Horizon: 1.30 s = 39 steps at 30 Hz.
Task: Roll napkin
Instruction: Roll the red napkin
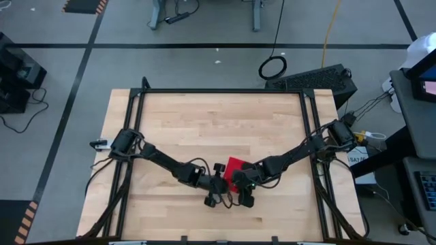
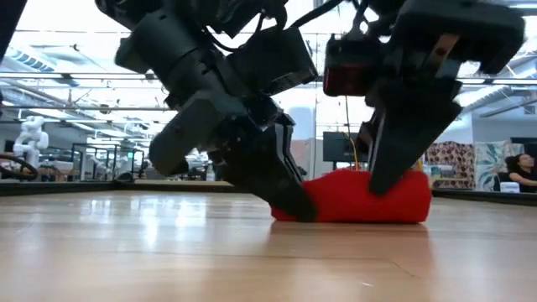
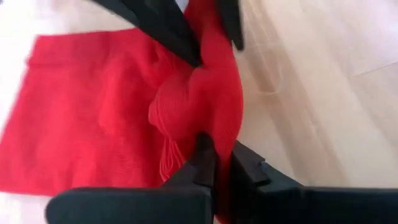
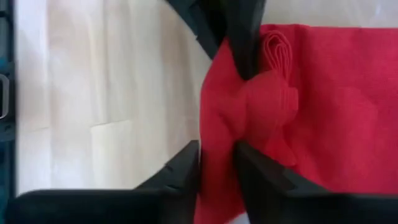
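The red napkin (image 1: pixel 236 165) lies near the table's front middle. Its near part is rolled into a thick roll (image 2: pixel 369 197), and its flat part (image 3: pixel 93 112) rests spread on the wood beyond the roll. My left gripper (image 3: pixel 224 165) is shut on the roll at its left end (image 2: pixel 294 205). My right gripper (image 4: pixel 216 165) stands over the roll farther right (image 2: pixel 390 176), with the cloth filling the narrow gap between its fingers. In the high view both grippers (image 1: pixel 216 194) (image 1: pixel 244 194) hide the roll. My left gripper pinches the rolled part of the napkin (image 3: pixel 217 134) between its two fingers, several layers thick. The fingers slant down from the back left. The roll rests on the table. My right gripper has one finger (image 4: pixel 186 171) on each side of the roll (image 4: pixel 217 143), slanting down from the back right. The bunched cloth touches both fingers and rests on the table.
The bare wooden tabletop (image 1: pixel 204 122) stretches on all sides of the napkin inside a black frame (image 1: pixel 218 90). Both arms meet closely at the front middle, their fingers only a short way apart along the roll.
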Motion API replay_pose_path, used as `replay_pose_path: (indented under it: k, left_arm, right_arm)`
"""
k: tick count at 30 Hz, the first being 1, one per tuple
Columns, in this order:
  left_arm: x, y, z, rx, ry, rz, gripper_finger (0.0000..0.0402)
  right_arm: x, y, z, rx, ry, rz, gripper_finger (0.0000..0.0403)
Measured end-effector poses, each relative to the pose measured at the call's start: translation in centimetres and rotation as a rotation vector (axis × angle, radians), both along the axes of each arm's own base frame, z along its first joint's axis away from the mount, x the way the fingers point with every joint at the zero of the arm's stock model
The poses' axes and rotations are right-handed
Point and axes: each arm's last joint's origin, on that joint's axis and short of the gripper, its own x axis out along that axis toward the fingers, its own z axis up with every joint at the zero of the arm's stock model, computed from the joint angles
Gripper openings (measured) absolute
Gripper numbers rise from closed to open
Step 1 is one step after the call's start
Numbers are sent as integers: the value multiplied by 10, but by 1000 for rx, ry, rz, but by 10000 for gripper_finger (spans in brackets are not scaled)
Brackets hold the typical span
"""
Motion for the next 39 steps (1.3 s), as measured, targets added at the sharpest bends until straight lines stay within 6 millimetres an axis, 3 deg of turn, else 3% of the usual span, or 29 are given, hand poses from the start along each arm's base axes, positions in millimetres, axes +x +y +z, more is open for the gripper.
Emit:
replay_pose_path:
  k: [6,12,16,20,25,30,39]
  left_arm:
    - [8,6,9,-213,127,-27,14]
    - [15,21,14,-405,200,-37,12]
    - [19,31,17,-515,255,-19,12]
    - [21,44,18,-601,285,-5,12]
    - [23,57,18,-646,303,48,12]
    - [23,63,18,-711,338,63,12]
    - [23,65,18,-713,341,69,12]
  right_arm:
    - [-15,19,23,-65,-80,26,155]
    - [-45,67,42,-256,-263,85,174]
    - [-63,100,29,-413,-354,100,188]
    - [-70,119,1,-588,-395,116,212]
    - [-64,123,-25,-719,-440,71,239]
    - [-56,116,-40,-796,-426,29,239]
    - [-49,112,-37,-897,-477,3,214]
